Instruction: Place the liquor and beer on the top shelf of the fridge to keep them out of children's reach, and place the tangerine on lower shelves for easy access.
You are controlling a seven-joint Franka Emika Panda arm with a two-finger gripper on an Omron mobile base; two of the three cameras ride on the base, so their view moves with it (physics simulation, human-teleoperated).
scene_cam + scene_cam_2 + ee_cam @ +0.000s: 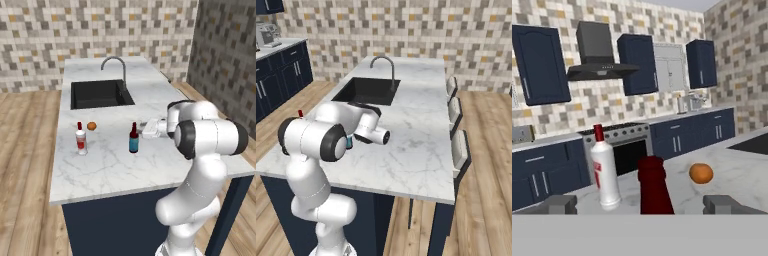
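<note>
On the marble island counter (110, 170) stand the white, red-capped liquor (80, 139) at the left and the brown, blue-labelled beer (133, 139) near the middle. The small orange tangerine (91, 126) lies just behind the liquor. My gripper (148, 129) hovers level with the beer's neck, just right of it, pointing at it. In the hand view the beer (654, 187) rises close up between the two widely spread fingertips (560, 204), untouched, with the liquor (605, 170) and tangerine (701, 173) beyond. The gripper (641, 205) is open. The fridge and its shelves are out of view.
A black sink (100, 94) with a curved faucet (118, 64) lies at the island's far end. Stools (459, 149) line the island's right side. Dark blue cabinets, a stove (619, 142) and a range hood run along the wall beyond the bottles.
</note>
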